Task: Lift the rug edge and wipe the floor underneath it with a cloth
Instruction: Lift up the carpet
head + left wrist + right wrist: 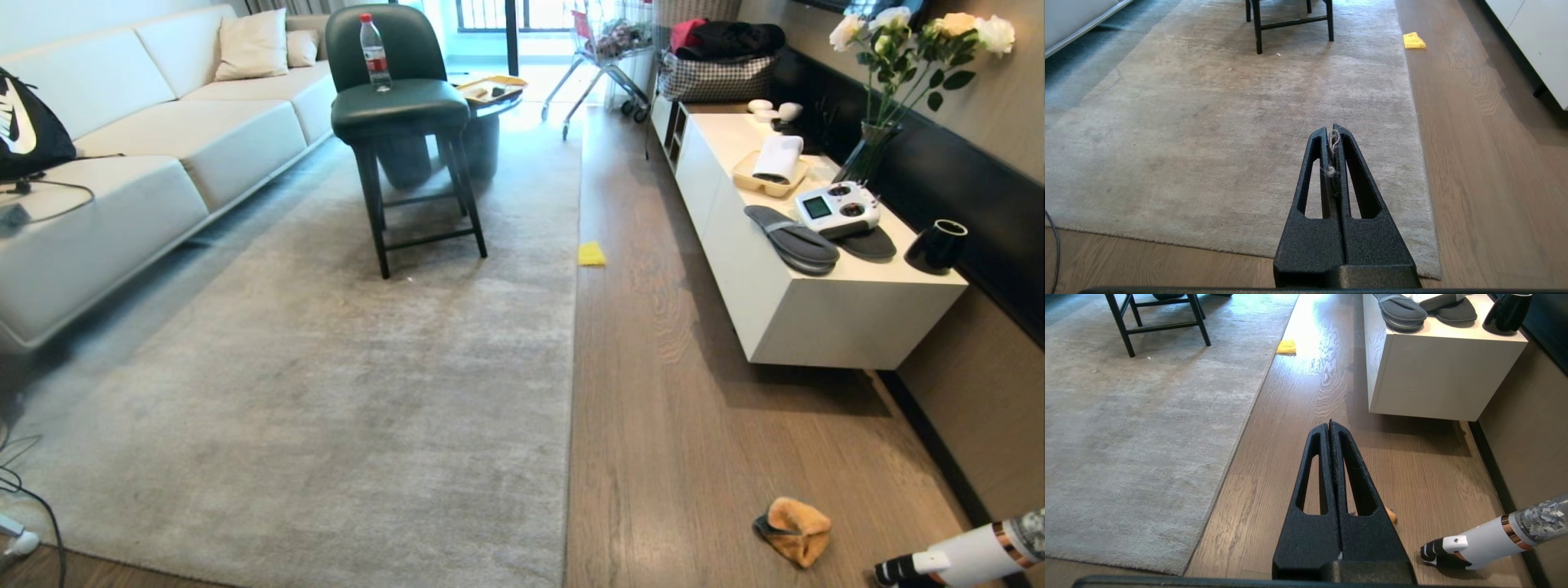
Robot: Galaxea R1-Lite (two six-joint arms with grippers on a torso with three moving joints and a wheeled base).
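Orange cloth lies crumpled on the floor near the rug edge as I hold left gripper and right gripper pressed shut and empty, wary that pile fluff on the left pads could spoil its grip on the rim.

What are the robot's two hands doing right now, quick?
Left gripper: closed, holding nothing, only a bit of fluff caught between its fingers, above the rug.
Right gripper: closed, holding nothing, above the floor.
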